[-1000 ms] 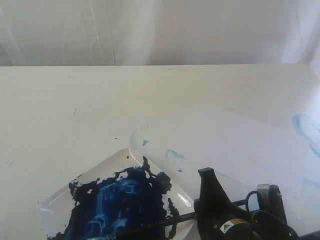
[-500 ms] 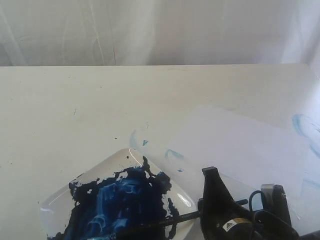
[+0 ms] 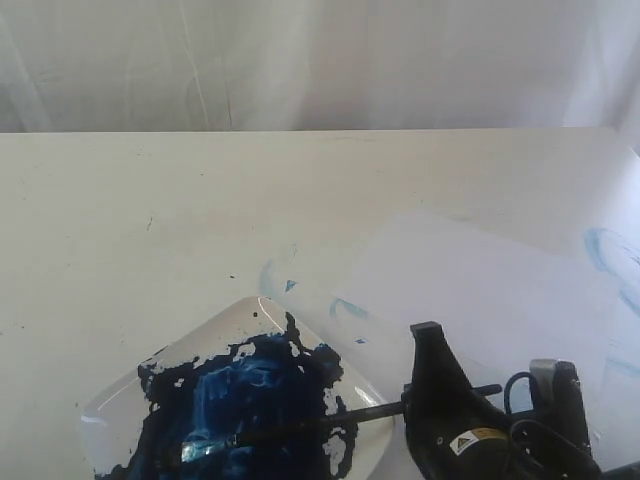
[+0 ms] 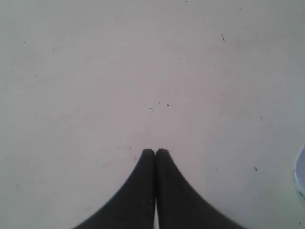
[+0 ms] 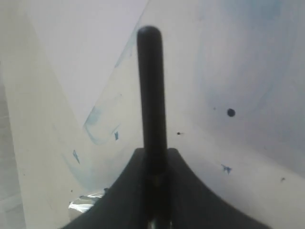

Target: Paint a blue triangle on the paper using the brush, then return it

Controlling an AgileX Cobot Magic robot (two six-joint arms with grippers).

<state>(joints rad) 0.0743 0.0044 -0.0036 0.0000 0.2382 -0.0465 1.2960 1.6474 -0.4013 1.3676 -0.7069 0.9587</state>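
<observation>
The brush (image 3: pixel 320 425) stretches across a white dish (image 3: pixel 112 398) smeared with dark blue paint, its blue-stained bristles and ferrule over the paint. My right gripper (image 3: pixel 419 368) is at the dish's right edge, shut on the black handle. In the right wrist view the handle (image 5: pixel 151 86) sticks out beyond the closed jaws (image 5: pixel 153 151). The paper (image 3: pixel 470 290) lies just behind the gripper and is blank. No blue triangle is in view. My left gripper (image 4: pixel 155 151) is shut and empty over bare table.
Pale blue smears mark the table near its right edge (image 3: pixel 605 250) and behind the dish (image 3: pixel 270 275). The cream table runs back to a far edge with a white curtain (image 3: pixel 300 60) behind it.
My right gripper has shifted a little to the right and closed on the brush handle. The brush's bristle end has come up from the dish's near edge.
</observation>
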